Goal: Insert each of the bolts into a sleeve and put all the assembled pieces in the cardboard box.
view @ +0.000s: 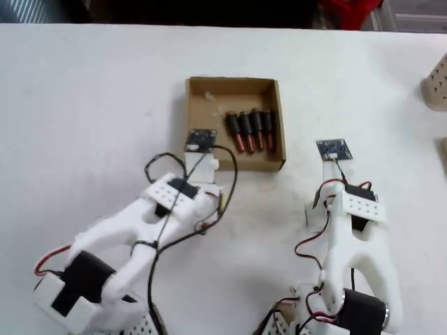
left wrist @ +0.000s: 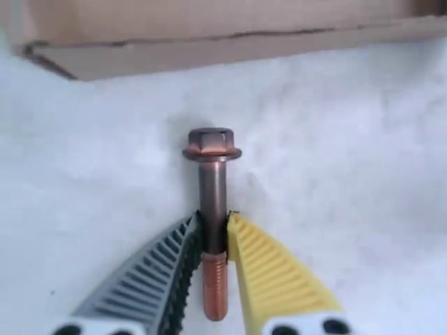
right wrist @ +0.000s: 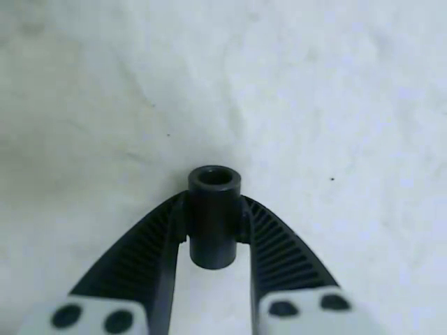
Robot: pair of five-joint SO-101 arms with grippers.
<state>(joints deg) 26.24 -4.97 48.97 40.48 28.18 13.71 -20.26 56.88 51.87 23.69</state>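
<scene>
high view: the brown cardboard box (view: 230, 80) holds what look like four dark sleeved pieces (view: 251, 131). left wrist view: the left gripper (left wrist: 213, 225) clamps the copper-coloured hex-flange metal bolt (left wrist: 212, 174) mid-shank, near the box wall; stiff, smooth, likely to pivot. right wrist view: the right gripper (right wrist: 213, 206) pinches the short black tubular sleeve (right wrist: 214, 237) around its waist, bore free; rigid, probably light.

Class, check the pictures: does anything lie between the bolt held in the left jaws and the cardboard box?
Nothing visible does. Bare table is all that separates the bolt head from the cardboard box wall.
</scene>
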